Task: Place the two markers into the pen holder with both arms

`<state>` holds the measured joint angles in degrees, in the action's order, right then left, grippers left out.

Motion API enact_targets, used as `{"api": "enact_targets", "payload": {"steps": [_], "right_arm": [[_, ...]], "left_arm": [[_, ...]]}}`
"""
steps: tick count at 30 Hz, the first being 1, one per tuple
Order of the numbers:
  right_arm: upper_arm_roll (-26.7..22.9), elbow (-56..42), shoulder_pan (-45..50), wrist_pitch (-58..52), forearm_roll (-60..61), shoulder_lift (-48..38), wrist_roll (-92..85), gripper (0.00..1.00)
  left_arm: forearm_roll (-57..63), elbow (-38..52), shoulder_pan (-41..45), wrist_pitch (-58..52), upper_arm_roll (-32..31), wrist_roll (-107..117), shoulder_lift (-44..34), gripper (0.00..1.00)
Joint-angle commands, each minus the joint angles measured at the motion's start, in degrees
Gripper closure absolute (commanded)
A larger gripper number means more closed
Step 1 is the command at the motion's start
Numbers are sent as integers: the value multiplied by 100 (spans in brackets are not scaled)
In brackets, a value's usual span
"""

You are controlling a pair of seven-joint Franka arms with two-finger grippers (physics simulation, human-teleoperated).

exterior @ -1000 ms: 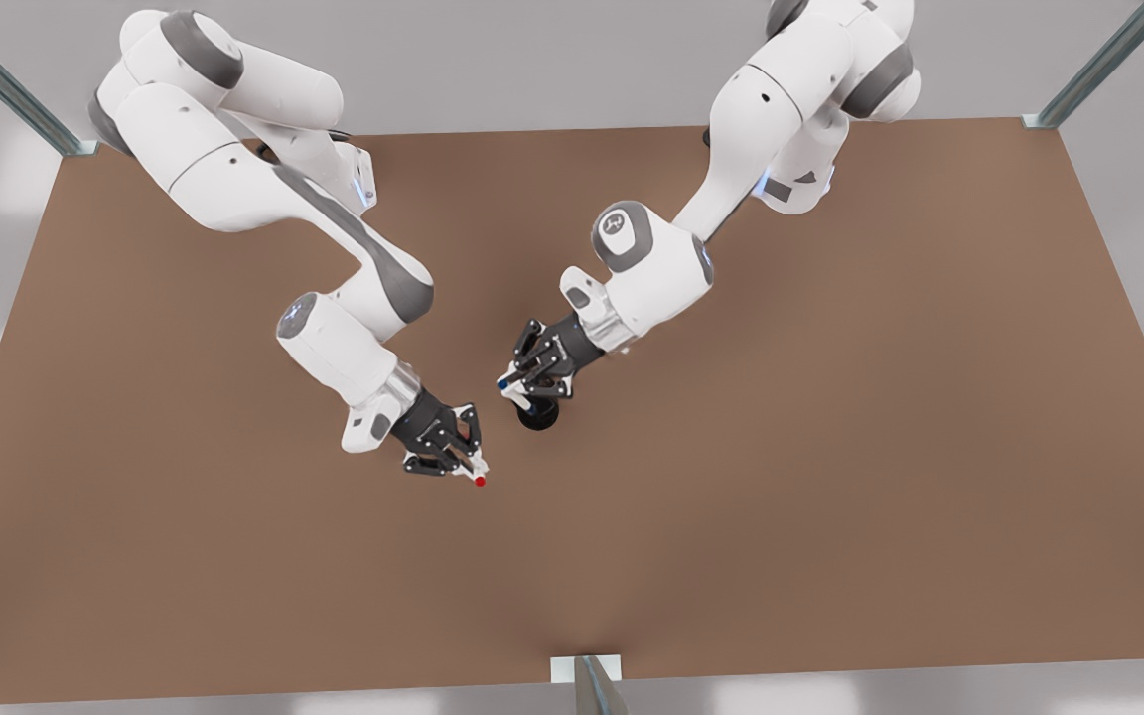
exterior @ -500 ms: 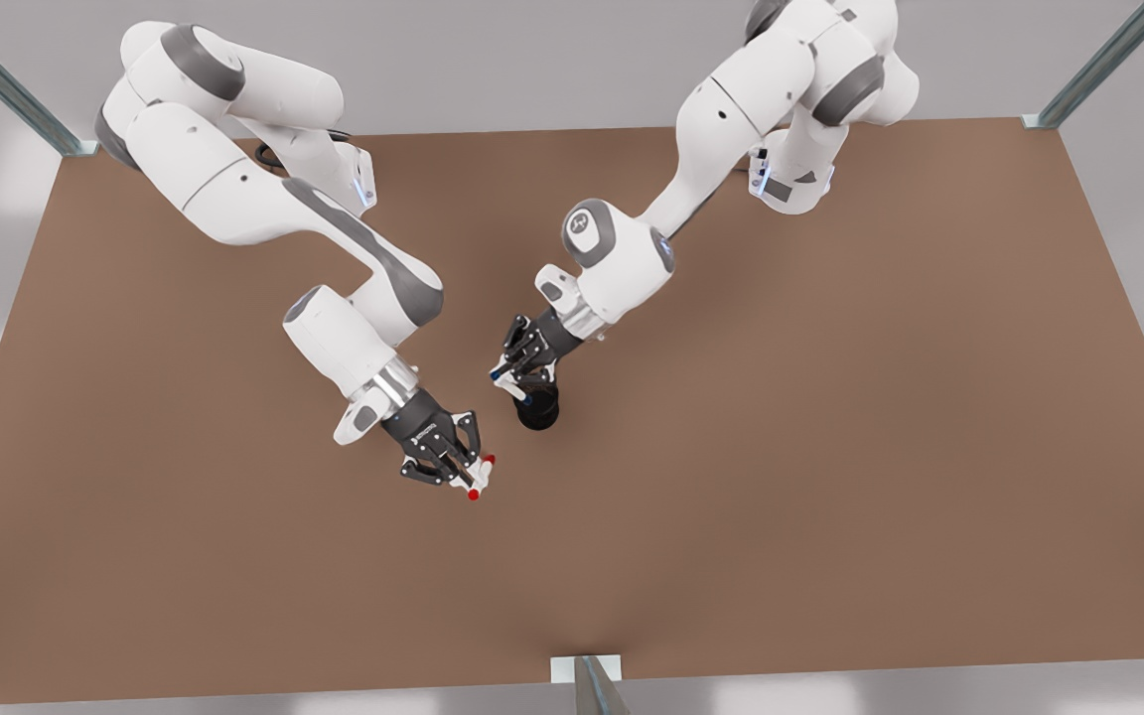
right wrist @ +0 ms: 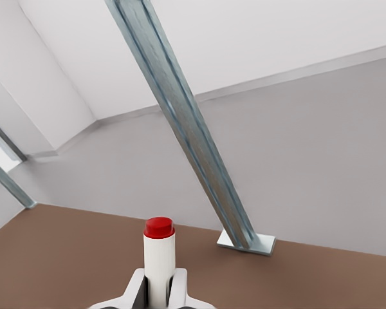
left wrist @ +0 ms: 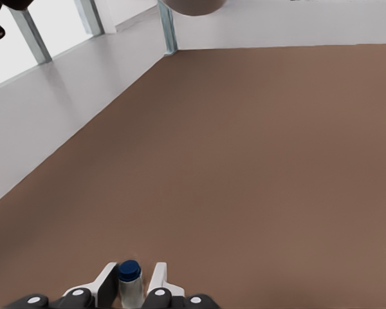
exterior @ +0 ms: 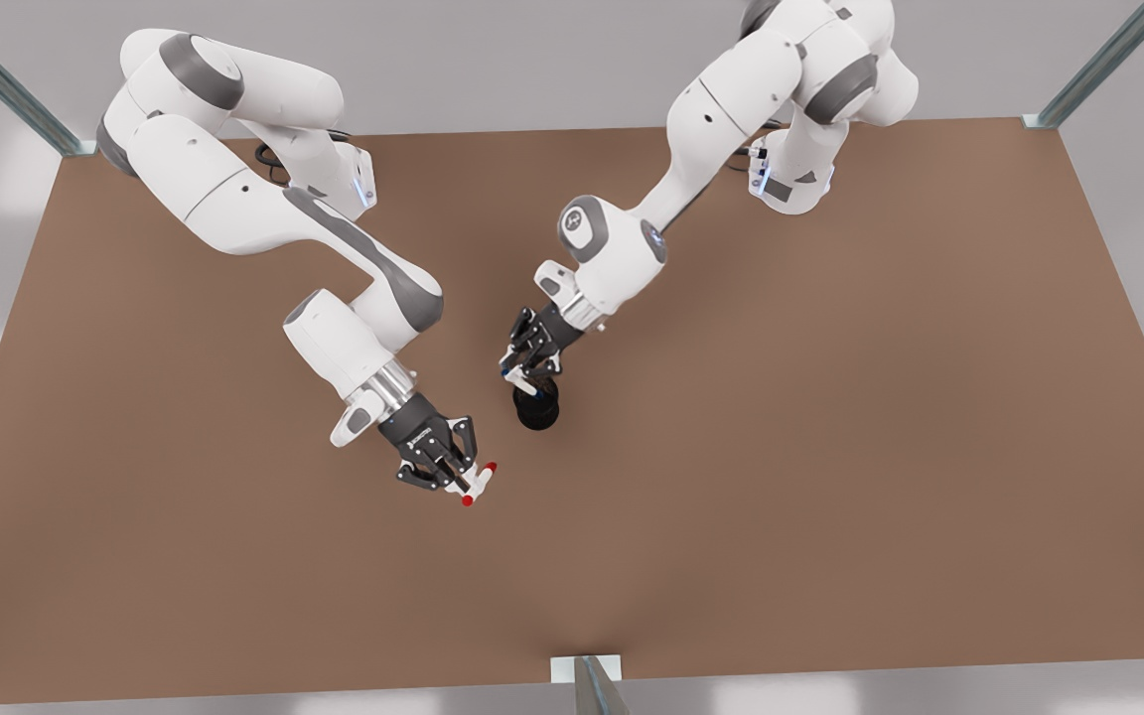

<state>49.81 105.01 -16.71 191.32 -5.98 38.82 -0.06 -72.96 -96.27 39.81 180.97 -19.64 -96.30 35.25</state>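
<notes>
The blue-capped marker [exterior: 518,380] is loose in my left gripper [exterior: 525,374], the arm on the front view's right. It hangs tilted just above the black pen holder [exterior: 538,413]. In the left wrist view the blue-capped marker [left wrist: 130,279] sits between the two fingers of the left gripper [left wrist: 130,287]. My right gripper [exterior: 457,477], on the front view's left, is shut on the red-capped marker [exterior: 478,483], to the front view's left of the holder and nearer the camera. The right wrist view shows the red-capped marker [right wrist: 159,256] sticking out of the right gripper [right wrist: 159,291].
The brown table [exterior: 830,397] is bare around the holder. Metal frame posts stand at its corners [exterior: 1098,65] and at the near edge [exterior: 592,685]. One post [right wrist: 193,138] crosses the right wrist view.
The left gripper drew in over the pen holder with the blue-capped marker. The right gripper shifted slightly toward the near edge and turned the red-capped marker, so both red ends show.
</notes>
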Motion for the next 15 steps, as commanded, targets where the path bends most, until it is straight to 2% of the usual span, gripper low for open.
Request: {"api": "enact_targets", "payload": {"steps": [1, 4, 6, 9, 10, 11, 12, 14, 15], "right_arm": [[3, -7, 1, 28, 0, 2, 103, 76], [3, -7, 1, 46, -123, 81, 111, 76], [3, -7, 1, 63, -237, 151, 111, 76], [-6, -7, 19, 160, -237, 240, 111, 76], [3, -7, 19, 160, -237, 257, 120, 76], [3, -7, 36, 169, -237, 257, 147, 76], [134, -7, 36, 178, -237, 257, 331, 76], [249, 37, 256, 661, -237, 248, 1174, 76], [354, 107, 256, 705, -237, 240, 1280, 76]], "left_arm": [[-210, 3, 27, -1, -5, -197, -9, 0], [-201, 3, 27, -1, 4, -197, -18, 0], [-201, -321, -218, -158, 4, -179, -377, 0], [-114, -1524, -1307, -2117, 39, -188, -1766, 0], [299, -1789, -1826, -2846, 39, -188, -2074, 0], [1062, -1772, -2643, -4015, 48, -188, -2162, 0], [1687, -1658, -3154, -4711, 57, -48, -2189, 0], [3507, -314, -3805, -6398, 74, 1481, -1767, 0], [4060, -6, -3805, -6566, 127, 1947, -1706, 0]]}}
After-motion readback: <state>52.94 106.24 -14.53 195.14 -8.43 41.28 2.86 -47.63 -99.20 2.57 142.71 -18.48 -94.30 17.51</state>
